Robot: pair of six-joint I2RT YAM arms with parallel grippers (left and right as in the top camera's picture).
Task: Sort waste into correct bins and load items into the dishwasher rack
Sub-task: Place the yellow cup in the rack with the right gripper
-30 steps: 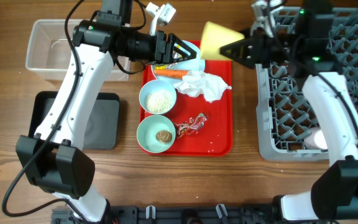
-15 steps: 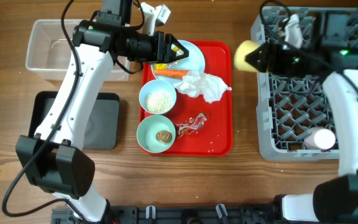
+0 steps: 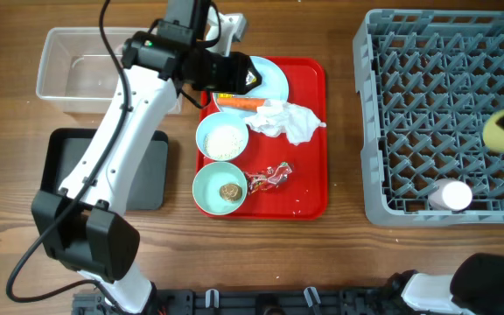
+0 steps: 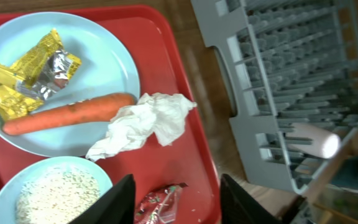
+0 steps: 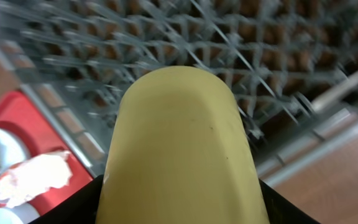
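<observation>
Yellow cup (image 3: 500, 129), clamped in the right gripper (image 5: 179, 208), hangs over the right edge of the grey dishwasher rack (image 3: 383, 105). The left gripper (image 4: 178, 202), jaws apart and empty, hovers above the light-blue plate (image 3: 274, 83) holding carrot (image 4: 67, 115) and wrappers (image 4: 30, 79) at the red tray's (image 3: 313, 175) far-left corner.

No legible text anywhere, print on the yellow wrappers (image 4: 8, 98) and red wrapper (image 4: 158, 204) too blurred to read
</observation>
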